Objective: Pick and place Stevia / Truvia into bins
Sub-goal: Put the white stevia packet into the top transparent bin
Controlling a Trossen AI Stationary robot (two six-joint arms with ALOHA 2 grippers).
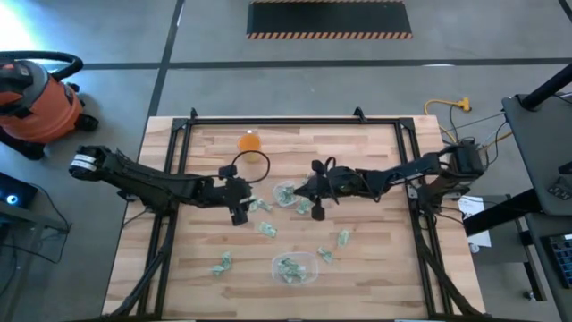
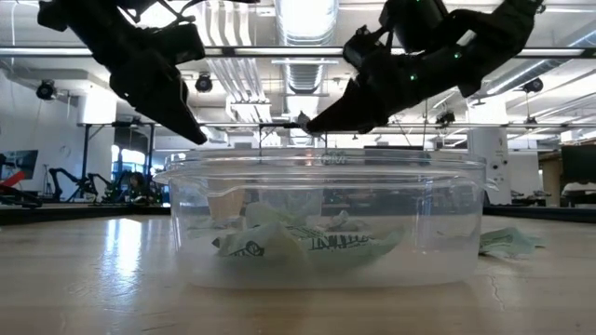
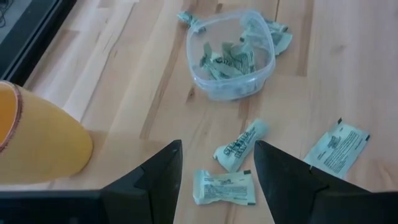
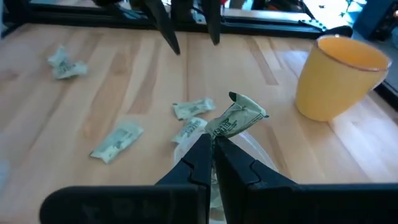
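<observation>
Right gripper pinched closed on crumpled Stevia sachet, held above small round cup.
Left gripper fingers spread, empty, above loose sachets near orange cup.
Rectangular tub partly filled.
Handling estimate: sachet light, limp, creases easily; pinch at flat edge or middle.

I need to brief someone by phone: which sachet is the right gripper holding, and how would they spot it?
Start at the orange cup on the wooden table; beside it the right gripper hangs above the small round cup. Pinched between its shut fingers is one crumpled green-and-white sachet, the only one lifted off the table.
</observation>
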